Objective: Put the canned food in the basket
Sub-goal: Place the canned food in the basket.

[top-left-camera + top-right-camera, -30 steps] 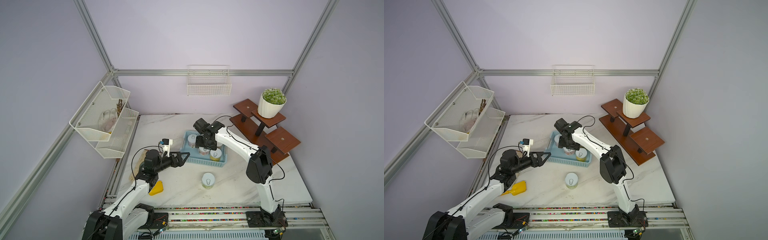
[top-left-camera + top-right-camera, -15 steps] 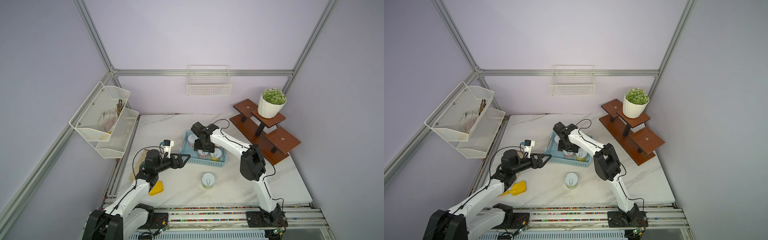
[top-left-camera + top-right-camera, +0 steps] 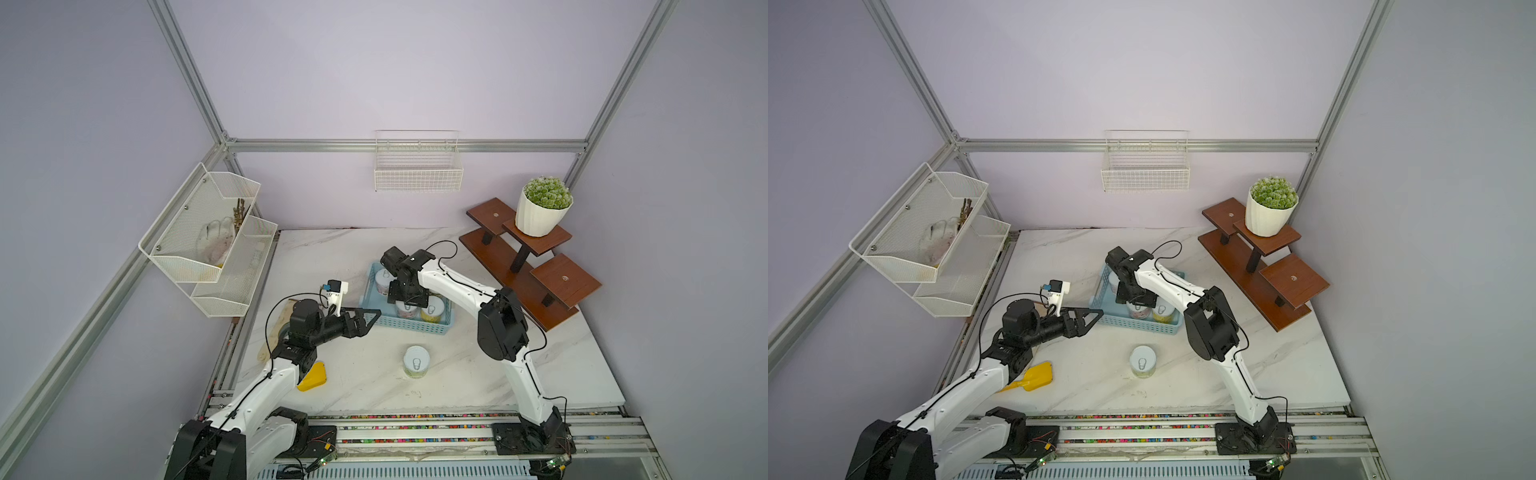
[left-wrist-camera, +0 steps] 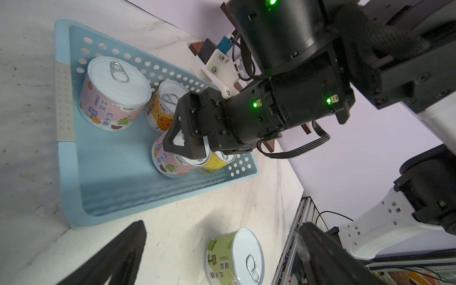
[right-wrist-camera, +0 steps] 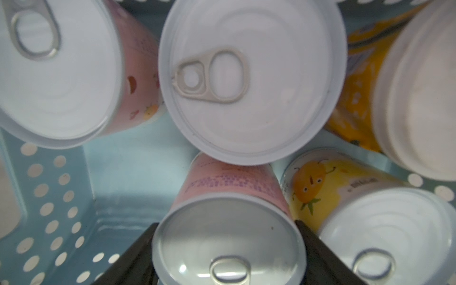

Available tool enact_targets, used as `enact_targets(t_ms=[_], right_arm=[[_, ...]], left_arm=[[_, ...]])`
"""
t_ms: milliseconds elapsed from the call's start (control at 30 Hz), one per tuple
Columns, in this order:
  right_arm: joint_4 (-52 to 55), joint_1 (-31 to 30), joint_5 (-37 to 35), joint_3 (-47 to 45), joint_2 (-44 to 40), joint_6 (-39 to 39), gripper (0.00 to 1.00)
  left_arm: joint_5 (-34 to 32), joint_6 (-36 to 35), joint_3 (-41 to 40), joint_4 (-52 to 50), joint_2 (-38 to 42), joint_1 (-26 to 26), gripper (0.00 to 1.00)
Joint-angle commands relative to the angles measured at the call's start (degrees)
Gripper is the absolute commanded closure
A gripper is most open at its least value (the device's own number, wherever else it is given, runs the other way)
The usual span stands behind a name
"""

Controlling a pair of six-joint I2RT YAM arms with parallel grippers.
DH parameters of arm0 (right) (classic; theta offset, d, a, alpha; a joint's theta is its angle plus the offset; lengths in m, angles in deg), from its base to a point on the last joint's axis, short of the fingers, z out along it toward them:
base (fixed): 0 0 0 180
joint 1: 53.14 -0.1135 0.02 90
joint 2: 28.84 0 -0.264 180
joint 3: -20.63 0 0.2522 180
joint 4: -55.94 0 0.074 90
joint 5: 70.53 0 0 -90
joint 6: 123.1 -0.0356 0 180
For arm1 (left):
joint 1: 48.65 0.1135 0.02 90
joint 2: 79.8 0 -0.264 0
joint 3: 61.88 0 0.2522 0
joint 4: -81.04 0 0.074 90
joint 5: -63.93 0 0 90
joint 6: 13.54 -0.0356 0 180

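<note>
1. Basket (image 3: 405, 329), light blue, perforated walls: stands mid-table on the white marble table (image 3: 457, 386), between the two arms.
2. Canned food (image 5: 251, 81), inside the basket: five cans show in the right wrist view. Two have pink labels and two yellow; the fifth's label is hidden under its own lid.
3. Right gripper (image 4: 188, 150): lowered into the basket, jaws pinching a pink can (image 5: 227, 237) by its sides just below the lid, a black finger (image 5: 318, 266) on each flank. Whether this can touches the basket floor cannot be told.
4. Green can (image 3: 416, 362): upright on the table, outside the basket, near its front wall, apart from both grippers.
5. Left gripper (image 3: 370, 318): jaws spread wide, nothing between them; hovers just beside the basket's front-left corner.
6. Yellow scoop (image 3: 313, 376): on the table, beside the left arm.
</note>
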Motion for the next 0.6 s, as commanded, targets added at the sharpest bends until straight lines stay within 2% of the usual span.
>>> enact_targets(t_ms=[0,233,400,433,567], right_arm=[[-0.1,0.0,-1.6,1.7,1.1,-1.2,0.74],[-0.1,0.0,-2.0,1.4,1.5,-1.3,0.45],[-0.2,0.1,-1.9,1.6,1.2,-1.1,0.36],[-0.2,0.0,-1.9,1.8,1.2,-1.0,0.29],[-0.2,0.1,-1.5,1.9,1.1,-0.8,0.21]], left_arm=[[0.9,-1.2,0.5,0.6,1.1,0.2,0.0],[1.0,-1.2,0.7,0.5,0.8,0.1,0.0],[0.8,-1.3,0.8,0.2,1.1,0.1,0.0],[0.7,-1.4,0.9,-0.1,1.0,0.1,0.0],[0.4,-1.6,1.0,-0.6,1.1,0.1,0.0]])
